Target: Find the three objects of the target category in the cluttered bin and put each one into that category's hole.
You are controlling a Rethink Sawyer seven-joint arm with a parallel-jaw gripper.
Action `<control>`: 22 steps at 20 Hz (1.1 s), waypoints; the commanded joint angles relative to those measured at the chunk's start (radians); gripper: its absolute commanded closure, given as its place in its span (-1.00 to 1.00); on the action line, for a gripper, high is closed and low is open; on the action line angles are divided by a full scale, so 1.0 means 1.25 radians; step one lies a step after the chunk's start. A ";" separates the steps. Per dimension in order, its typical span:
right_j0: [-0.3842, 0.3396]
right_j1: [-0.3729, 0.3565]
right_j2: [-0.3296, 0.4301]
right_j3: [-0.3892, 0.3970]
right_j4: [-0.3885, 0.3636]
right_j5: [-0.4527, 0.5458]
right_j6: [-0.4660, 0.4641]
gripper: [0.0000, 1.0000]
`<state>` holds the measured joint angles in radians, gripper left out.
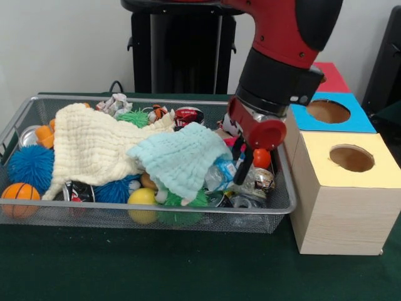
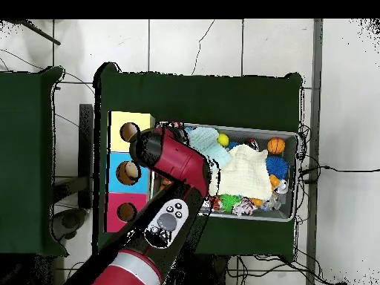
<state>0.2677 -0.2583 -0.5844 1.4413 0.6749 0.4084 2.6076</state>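
A: Where is the gripper (image 1: 242, 164) sitting?
B: Inside the bin (image 1: 276, 214), at its end nearest the blue-topped box's hole (image 1: 328, 111). I cannot tell how the jaws are standing.
A: Any bottle?
B: A clear bottle (image 1: 220, 174) is lying just beside it.

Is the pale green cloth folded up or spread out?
Spread out: the pale green cloth drapes loosely over clutter in the bin, partly covering a clear bottle.

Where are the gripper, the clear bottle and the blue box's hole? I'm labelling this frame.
gripper (image 1: 242, 170), front view, between its dark tips.
clear bottle (image 1: 220, 174), front view, on its wrinkled side below the pale green cloth.
blue box's hole (image 1: 328, 111), front view, on the hole's middle.
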 commanded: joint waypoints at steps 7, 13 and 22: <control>-0.027 -0.101 0.112 0.094 -0.070 0.144 0.035 1.00; -0.027 -0.117 0.113 0.092 -0.085 0.169 0.046 1.00; -0.027 -0.135 0.108 0.083 -0.090 0.209 0.051 1.00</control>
<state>0.2588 -0.4187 -0.5812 1.4927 0.6139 0.5392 2.6076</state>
